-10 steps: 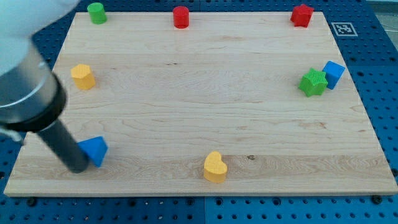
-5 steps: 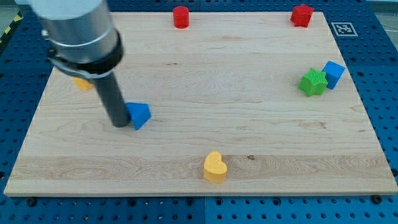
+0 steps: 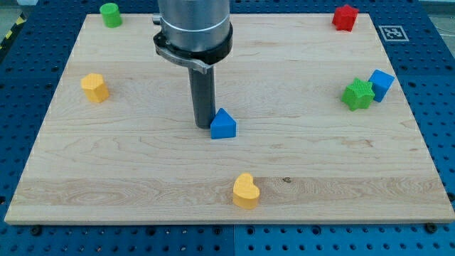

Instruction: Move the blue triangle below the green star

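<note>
The blue triangle [image 3: 223, 124] lies near the middle of the wooden board [image 3: 298, 163]. My tip [image 3: 205, 126] stands right against its left side, touching it. The green star [image 3: 358, 94] sits far off at the view's right, with a blue cube [image 3: 382, 84] touching its upper right side. The triangle is well to the left of the star and a little lower.
A yellow heart [image 3: 246, 190] lies near the bottom edge, below the triangle. A yellow block [image 3: 94, 87] is at the left. A green cylinder [image 3: 110, 14] is at the top left and a red block [image 3: 345, 17] at the top right. The arm hides the top middle.
My tip has pushed the blue triangle from the board's lower left up and to the right, to near the middle. The arm now covers the red cylinder at the top.
</note>
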You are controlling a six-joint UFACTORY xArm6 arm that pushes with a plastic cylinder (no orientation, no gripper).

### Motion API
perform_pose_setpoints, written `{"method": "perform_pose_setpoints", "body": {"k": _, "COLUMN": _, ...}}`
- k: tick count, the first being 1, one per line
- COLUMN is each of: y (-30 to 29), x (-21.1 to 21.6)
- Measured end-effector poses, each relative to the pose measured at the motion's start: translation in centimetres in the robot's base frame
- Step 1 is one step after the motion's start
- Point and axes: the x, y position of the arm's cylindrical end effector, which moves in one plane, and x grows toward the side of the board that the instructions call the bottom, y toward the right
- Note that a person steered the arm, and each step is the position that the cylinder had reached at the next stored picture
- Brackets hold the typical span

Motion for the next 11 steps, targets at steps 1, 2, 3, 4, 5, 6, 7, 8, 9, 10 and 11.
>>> {"method": "perform_pose_setpoints", "body": {"k": 1, "y": 2.2, "x": 2.2}}
{"method": "perform_pose_setpoints", "body": {"k": 2, "y": 5.7, "x": 3.6}}
{"method": "perform_pose_setpoints", "body": {"k": 3, "y": 8.4, "x": 4.6}}
{"method": "perform_pose_setpoints", "body": {"k": 4, "y": 9.0, "x": 2.5}}
{"method": "perform_pose_setpoints", "body": {"k": 5, "y": 9.1, "x": -1.0}}
{"method": "perform_pose_setpoints", "body": {"k": 6, "y": 9.5, "x": -3.1}}
{"method": "perform_pose_setpoints", "body": {"k": 7, "y": 10.5, "x": -5.3}}
{"method": "perform_pose_setpoints", "body": {"k": 8, "y": 12.0, "x": -4.8}}
{"method": "perform_pose_setpoints", "body": {"k": 9, "y": 12.3, "x": -2.5}}
{"method": "perform_pose_setpoints", "body": {"k": 10, "y": 14.0, "x": -0.7}}
{"method": "perform_pose_setpoints", "body": {"k": 11, "y": 17.8, "x": 0.0}}
